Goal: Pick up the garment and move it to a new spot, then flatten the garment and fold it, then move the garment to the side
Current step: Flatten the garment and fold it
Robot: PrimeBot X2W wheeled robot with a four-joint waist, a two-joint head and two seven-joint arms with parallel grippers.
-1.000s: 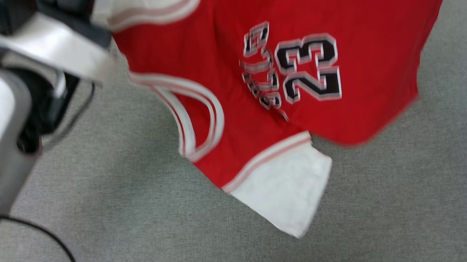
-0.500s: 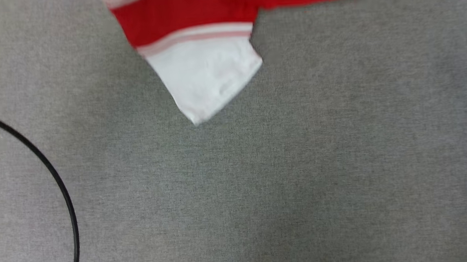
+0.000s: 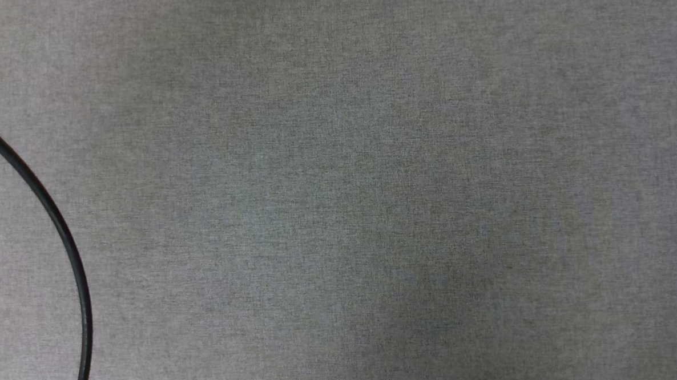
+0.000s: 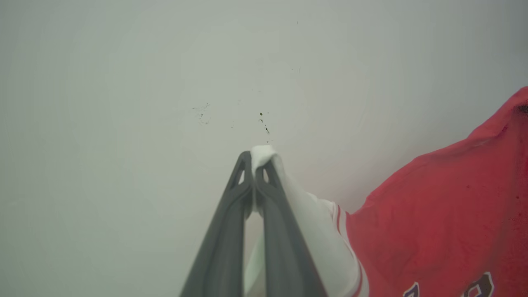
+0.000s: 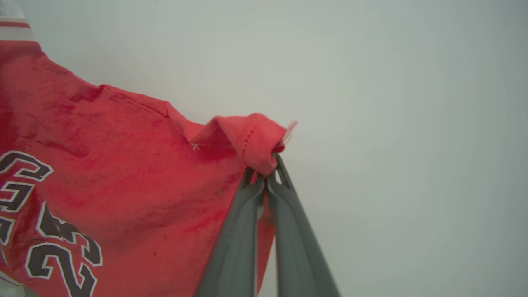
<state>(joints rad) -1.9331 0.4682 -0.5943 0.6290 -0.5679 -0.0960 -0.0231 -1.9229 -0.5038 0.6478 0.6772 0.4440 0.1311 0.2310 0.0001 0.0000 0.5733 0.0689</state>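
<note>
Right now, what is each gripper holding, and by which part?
Both hold the garment: the left gripper pinches its white sleeve tip, the right gripper a bunched red edge.

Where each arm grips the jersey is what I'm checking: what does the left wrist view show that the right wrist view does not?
Left wrist view: the left tool shut on the tip of the white sleeve of the garment, with red-striped trim beside it. Right wrist view: the right tool shut on a bunched red hem corner, stitching visible, and large black white-outlined numerals. Shared: the red body hanging beside a shut tool against a plain pale background, with some lettering at the frame's edge.
</note>
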